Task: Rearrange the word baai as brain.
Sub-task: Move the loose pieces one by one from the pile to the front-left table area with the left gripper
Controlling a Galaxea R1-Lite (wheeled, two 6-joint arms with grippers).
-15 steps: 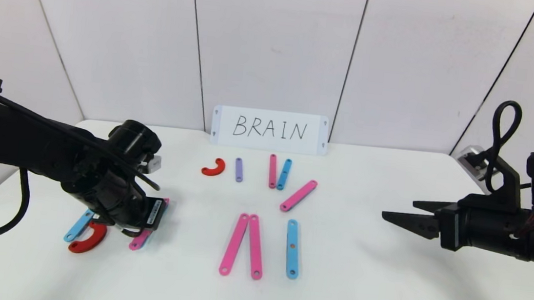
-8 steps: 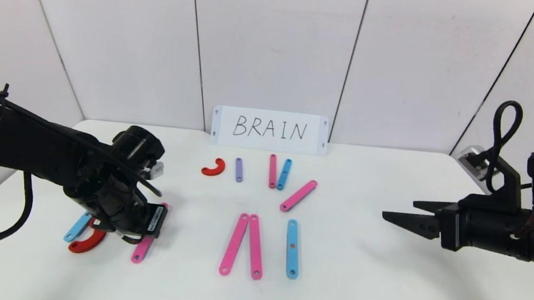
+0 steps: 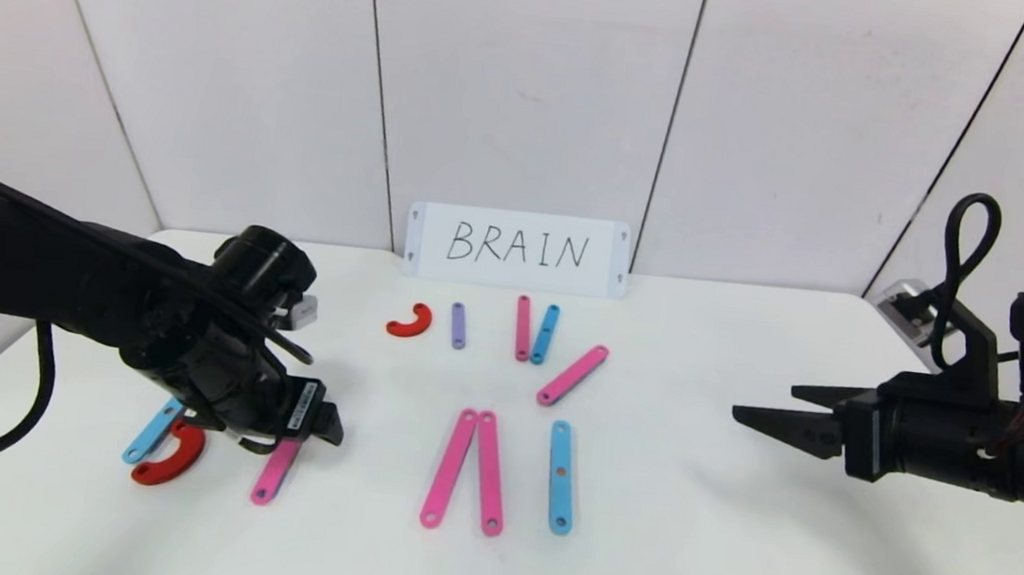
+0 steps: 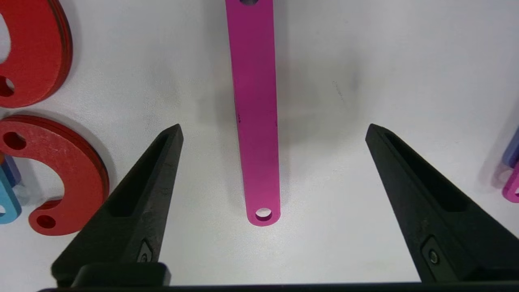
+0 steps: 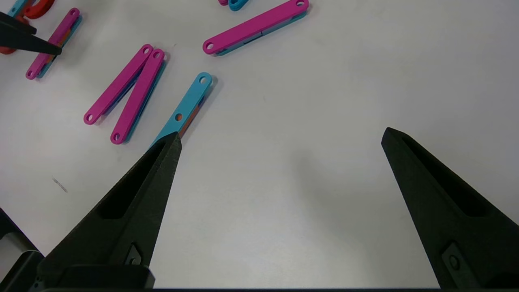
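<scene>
The left tool [image 4: 273, 129] is hanging low over the left front of the counter [image 3: 731, 553] with its jaws now spread wide and nothing between them but air, where a second ago it was down over the pink bar [image 3: 275, 471] with its body hiding most of that piece. That bar is now lying flat and free on the counter, its near end showing clear of the tool in the head view and its holed tip sitting midway between the two black fingers [image 4: 138, 202] in the left wrist view, touched by neither. Just to its left the red curve [image 3: 169, 458] and a blue bar [image 3: 150, 433] are resting together, with a second red curve [image 4: 28, 52] showing beside them in the wrist view. The rest of the word is lying as it was: a small red curve [image 3: 410, 322] and purple bar [image 3: 458, 326] near the BRAIN card [image 3: 517, 249], a pink and blue pair [image 3: 533, 330], a slanted pink bar [image 3: 572, 375], two long pink bars [image 3: 468, 469] meeting at the top, and a blue bar [image 3: 560, 476] beside them. The right tool [image 3: 768, 406] is hovering well off to the right, released and empty, unchanged.
</scene>
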